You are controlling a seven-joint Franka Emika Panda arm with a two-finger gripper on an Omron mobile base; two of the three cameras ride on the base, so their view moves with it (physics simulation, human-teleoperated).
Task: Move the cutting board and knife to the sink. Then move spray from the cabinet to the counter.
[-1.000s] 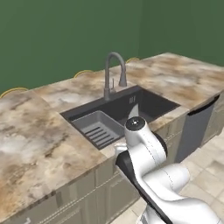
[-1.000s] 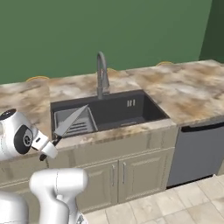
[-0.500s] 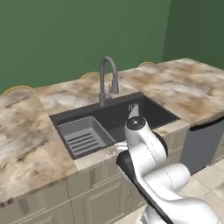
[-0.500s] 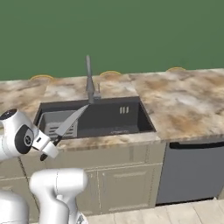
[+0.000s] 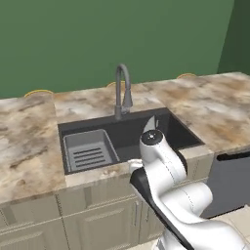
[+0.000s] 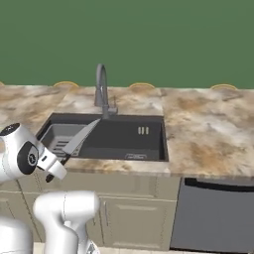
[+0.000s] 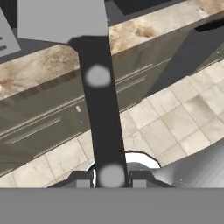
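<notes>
My gripper (image 6: 53, 171) is shut on the dark handle of the knife (image 6: 79, 139), in front of the counter's (image 6: 208, 131) front edge. Its thin grey blade slants up over the front left rim of the dark sink (image 6: 152, 144). In the left base view the blade tip (image 5: 150, 123) pokes up behind my arm, over the sink (image 5: 178, 131). In the hand view the knife (image 7: 99, 100) runs up from between my gripper (image 7: 111, 181), handle low, blade at the top. The cutting board and the spray are out of view.
A tall grey faucet (image 6: 101, 91) stands behind the basin, and a light grey ribbed basket (image 5: 90, 149) fills its left part. A dark dishwasher front (image 6: 218, 213) lies under the counter on the right. Low cabinet doors (image 5: 97, 222) and tiled floor (image 7: 175, 127) are below.
The whole picture has shifted, so the base has driven: the sink now sits further left in the right base view. The knife stays in my grip, blade still over the sink's front left.
</notes>
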